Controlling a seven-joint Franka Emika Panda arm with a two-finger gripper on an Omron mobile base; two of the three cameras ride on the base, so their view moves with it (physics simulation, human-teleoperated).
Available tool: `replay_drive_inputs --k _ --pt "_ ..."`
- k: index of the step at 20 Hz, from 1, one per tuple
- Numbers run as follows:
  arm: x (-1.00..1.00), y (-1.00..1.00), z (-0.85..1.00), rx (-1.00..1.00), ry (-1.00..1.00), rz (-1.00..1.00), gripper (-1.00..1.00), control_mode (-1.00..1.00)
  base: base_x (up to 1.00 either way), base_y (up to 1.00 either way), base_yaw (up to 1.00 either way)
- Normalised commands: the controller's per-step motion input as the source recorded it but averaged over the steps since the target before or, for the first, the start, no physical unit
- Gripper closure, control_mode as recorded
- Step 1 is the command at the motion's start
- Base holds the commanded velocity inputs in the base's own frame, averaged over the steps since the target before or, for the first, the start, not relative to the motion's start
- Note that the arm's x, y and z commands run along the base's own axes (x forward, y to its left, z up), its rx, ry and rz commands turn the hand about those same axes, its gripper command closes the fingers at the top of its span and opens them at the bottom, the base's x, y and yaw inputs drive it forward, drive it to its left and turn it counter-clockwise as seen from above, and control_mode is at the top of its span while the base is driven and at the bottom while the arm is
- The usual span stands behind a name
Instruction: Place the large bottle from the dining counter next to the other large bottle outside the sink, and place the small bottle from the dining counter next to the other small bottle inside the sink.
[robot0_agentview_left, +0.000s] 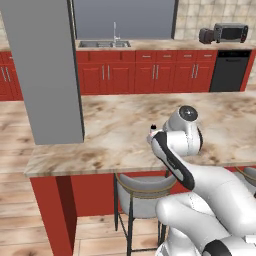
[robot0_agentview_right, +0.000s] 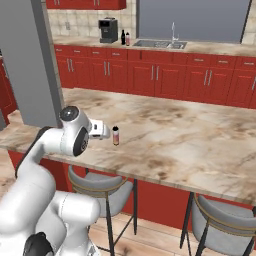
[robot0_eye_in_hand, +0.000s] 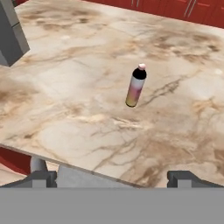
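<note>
One bottle (robot0_eye_in_hand: 136, 86) stands upright on the marble dining counter (robot0_eye_in_hand: 78, 87); it has a white cap, a dark neck and a pink-to-yellow body. The same bottle (robot0_agentview_right: 116, 135) stands just right of my hand in the right base view. In the left base view the bottle (robot0_agentview_left: 152, 131) peeks out beside my arm. My gripper (robot0_eye_in_hand: 113, 177) is open, fingertips (robot0_eye_in_hand: 41, 176) wide apart, held short of the bottle near the counter's front edge, with nothing between them. The gripper (robot0_agentview_right: 105, 133) points toward the bottle. Two bottles (robot0_agentview_right: 125, 37) stand on the back counter left of the sink (robot0_agentview_right: 160, 44).
A grey pillar (robot0_agentview_left: 45, 70) rises from the dining counter's left end. Stools (robot0_agentview_right: 100, 182) stand under the front edge. The back counter carries a faucet (robot0_agentview_left: 114, 33), a coffee machine (robot0_agentview_right: 107, 30) and a toaster oven (robot0_agentview_left: 230, 32). A black dishwasher (robot0_agentview_left: 230, 70) sits at the far right.
</note>
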Motion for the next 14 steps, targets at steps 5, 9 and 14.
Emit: replay_drive_inputs --k 5,9,14 --pt "0.18 0.00 -0.09 -0.01 0.02 0.00 -1.00 -1.00 0.00 0.00 0.00" --pt "0.00 0.00 -0.05 -0.04 0.00 0.00 -1.00 -1.00 0.00 0.00 0.00" --pt "0.00 -0.04 -0.05 -0.05 0.00 0.00 -1.00 -1.00 0.00 0.00 0.00"
